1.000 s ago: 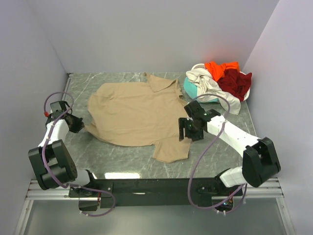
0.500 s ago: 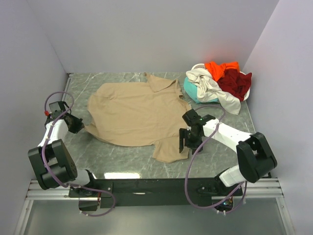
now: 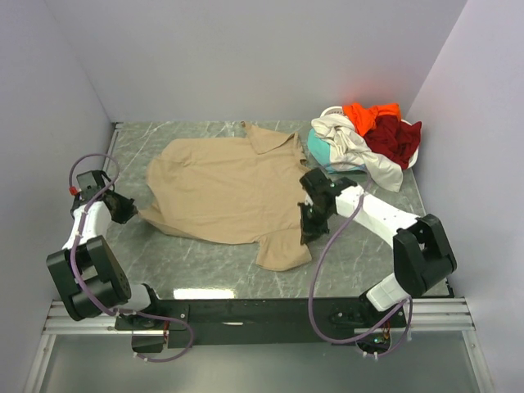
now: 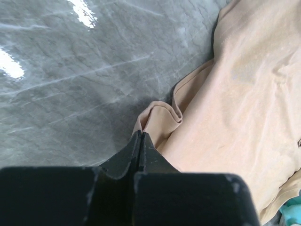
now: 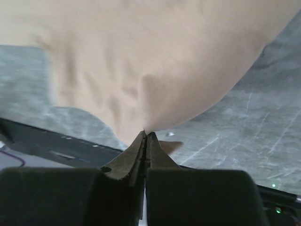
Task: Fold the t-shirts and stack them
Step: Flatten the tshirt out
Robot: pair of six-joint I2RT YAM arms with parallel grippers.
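Observation:
The large tan t-shirt (image 3: 225, 188) lies spread flat on the marble table (image 3: 368, 254). My left gripper (image 3: 131, 210) is shut on its left edge, and in the left wrist view the jaws (image 4: 140, 134) pinch a small fold of tan cloth (image 4: 244, 94). My right gripper (image 3: 309, 228) is shut on the shirt's right side near the sleeve; the right wrist view shows its tips (image 5: 146, 134) nipping a raised peak of tan cloth (image 5: 155, 56). The cream-white (image 3: 354, 144), orange (image 3: 370, 113), dark red (image 3: 398, 137) and teal (image 3: 318, 149) t-shirts lie crumpled in a heap at the back right.
Pale walls close the table in on the left, back and right. A black rail (image 3: 246, 311) with both arm bases runs along the near edge. The heap of shirts lies close behind the right arm (image 3: 385, 217).
My right gripper has swung in over the shirt's right side and gone from open to shut on the cloth. My left gripper has drawn the left edge slightly outward.

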